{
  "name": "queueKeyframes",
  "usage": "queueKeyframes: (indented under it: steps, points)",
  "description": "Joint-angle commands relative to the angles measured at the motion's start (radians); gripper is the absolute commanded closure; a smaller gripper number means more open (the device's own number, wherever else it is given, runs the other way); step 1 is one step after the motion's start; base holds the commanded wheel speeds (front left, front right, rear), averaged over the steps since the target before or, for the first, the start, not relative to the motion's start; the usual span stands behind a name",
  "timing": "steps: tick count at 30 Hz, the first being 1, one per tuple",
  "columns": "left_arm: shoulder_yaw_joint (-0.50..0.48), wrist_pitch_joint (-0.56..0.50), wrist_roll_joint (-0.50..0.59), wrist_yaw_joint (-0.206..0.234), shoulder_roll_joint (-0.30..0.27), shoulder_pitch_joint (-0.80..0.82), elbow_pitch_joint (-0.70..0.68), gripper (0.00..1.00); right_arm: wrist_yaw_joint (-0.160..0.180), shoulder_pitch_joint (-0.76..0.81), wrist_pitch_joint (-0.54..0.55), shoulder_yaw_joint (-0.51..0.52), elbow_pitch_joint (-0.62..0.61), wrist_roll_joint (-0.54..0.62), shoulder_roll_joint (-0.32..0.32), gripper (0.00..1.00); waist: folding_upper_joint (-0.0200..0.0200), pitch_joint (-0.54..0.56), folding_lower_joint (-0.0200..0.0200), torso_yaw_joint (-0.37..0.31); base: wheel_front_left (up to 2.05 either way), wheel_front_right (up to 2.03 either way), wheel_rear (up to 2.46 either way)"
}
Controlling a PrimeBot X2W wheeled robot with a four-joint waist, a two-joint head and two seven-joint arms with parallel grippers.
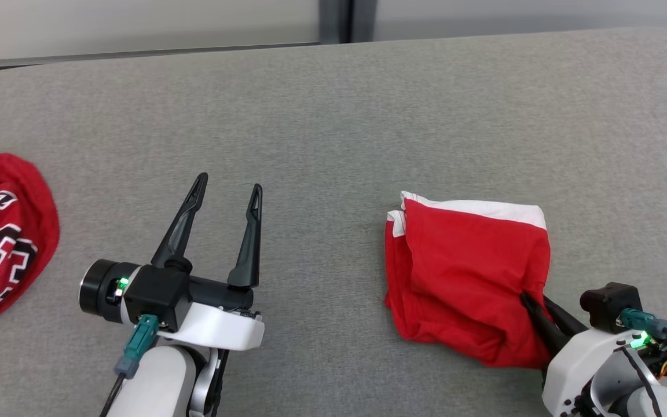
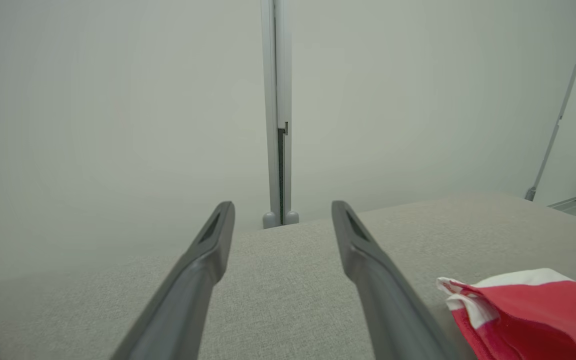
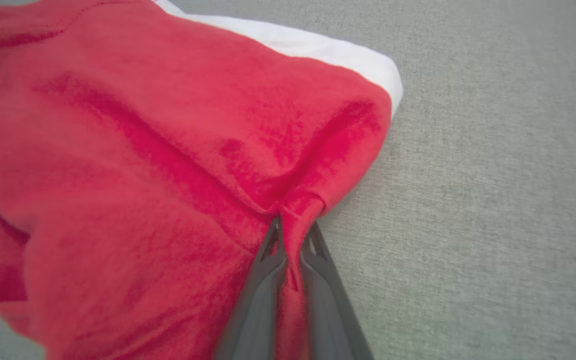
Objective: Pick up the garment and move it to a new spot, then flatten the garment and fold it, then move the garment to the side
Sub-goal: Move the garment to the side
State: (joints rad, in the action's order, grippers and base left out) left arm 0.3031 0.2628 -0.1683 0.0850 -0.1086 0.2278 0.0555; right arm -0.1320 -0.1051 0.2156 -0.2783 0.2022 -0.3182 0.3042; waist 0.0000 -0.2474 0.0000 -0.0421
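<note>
The garment is a folded red cloth with a white band along its far edge, lying right of centre on the grey padded table. My right gripper is shut on a pinch of its right edge; the right wrist view shows the red fabric squeezed between the two dark fingers, with my right gripper at that fold. My left gripper is open with nothing in it, well left of the garment. In the left wrist view its fingers are spread around my left gripper, and the garment's corner shows at lower right.
A second red garment with black and white lettering lies at the table's left edge. The table's far edge meets a pale wall with a grey post.
</note>
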Motion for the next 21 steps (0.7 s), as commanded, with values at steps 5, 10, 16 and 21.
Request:
queueKeyframes:
  steps: [5, 10, 16, 21]
  points:
    - [0.014, -0.012, 0.012, -0.01, -0.007, 0.047, -0.006, 0.0, 0.003, -0.047, -0.02, -0.018, -0.006, -0.032, 0.025, 1.0, 0.0, -0.044, 0.0, -0.087, 0.0, 0.0, 0.0]
    - [0.032, -0.024, 0.03, -0.014, -0.008, 0.093, -0.029, 0.0, 0.003, -0.132, -0.04, -0.04, 0.025, -0.045, 0.098, 1.0, 0.0, -0.116, 0.0, -0.115, 0.0, 0.0, 0.0]
    - [0.071, -0.044, 0.064, -0.03, -0.009, 0.175, -0.069, 0.0, 0.003, -0.271, -0.121, -0.021, 0.15, -0.069, 0.264, 1.0, 0.0, -0.226, 0.0, -0.146, 0.0, 0.0, 0.0]
    - [0.111, -0.063, 0.088, -0.058, -0.003, 0.255, -0.095, 0.0, 0.003, -0.377, -0.221, 0.051, 0.299, -0.086, 0.393, 1.0, 0.0, -0.301, 0.0, -0.152, 0.0, 0.0, 0.0]
